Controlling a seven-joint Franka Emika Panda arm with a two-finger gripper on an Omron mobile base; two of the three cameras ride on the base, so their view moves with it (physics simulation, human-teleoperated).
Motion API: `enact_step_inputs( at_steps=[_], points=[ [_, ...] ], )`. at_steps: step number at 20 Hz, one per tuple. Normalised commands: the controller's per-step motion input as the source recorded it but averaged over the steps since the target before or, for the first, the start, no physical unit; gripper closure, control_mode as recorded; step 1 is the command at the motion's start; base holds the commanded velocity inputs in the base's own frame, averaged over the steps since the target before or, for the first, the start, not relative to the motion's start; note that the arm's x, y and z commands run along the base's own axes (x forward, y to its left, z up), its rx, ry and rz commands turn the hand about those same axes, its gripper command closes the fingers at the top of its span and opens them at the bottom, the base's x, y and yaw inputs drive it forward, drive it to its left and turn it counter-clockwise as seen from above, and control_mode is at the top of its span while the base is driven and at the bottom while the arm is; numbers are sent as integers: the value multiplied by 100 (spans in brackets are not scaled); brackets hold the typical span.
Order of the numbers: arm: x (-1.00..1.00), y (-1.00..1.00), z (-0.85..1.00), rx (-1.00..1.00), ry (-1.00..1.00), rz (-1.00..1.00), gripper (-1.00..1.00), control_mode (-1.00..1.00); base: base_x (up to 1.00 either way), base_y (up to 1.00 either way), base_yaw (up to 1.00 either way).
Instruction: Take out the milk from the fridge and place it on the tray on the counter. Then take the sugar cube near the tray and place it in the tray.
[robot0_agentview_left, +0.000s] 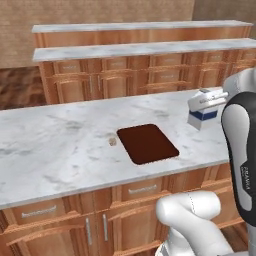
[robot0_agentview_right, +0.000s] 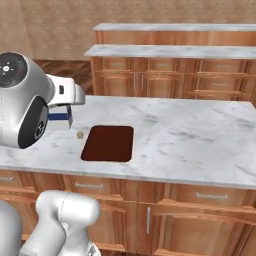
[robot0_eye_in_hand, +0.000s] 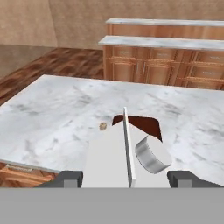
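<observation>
Two fingers of the gripper (robot0_eye_in_hand: 124, 177) stood either side of the milk (robot0_agentview_left: 202, 116) at the bottom of the hand view, clamped on the carton, whose gable ridge and round cap filled the lower middle there. In the left base view the carton hung in the air at the right of the frame, above the counter (robot0_agentview_left: 55, 145) and well to the right of the tray (robot0_agentview_left: 147, 143), upright. The tray lay flat and bare at the middle of the frame, so the carton was not yet delivered. The sugar cube (robot0_agentview_left: 112, 142) sat on the marble just left of the tray, apart from it, untouched. In the right base view the arm's big joint hid most of the carton at the left; only its blue band and the white body around it showed. Judging by this, the carry was about midway
</observation>
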Motion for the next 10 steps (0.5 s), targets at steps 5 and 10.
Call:
enact_step_inputs(
  at_steps=[5, 10],
  points=[
    [0, 0, 0, 0, 0, 0, 100, 100, 18, -35, 0],
    [0, 0, 0, 0, 0, 0, 100, 100, 93, 0, 0]
  ],
)
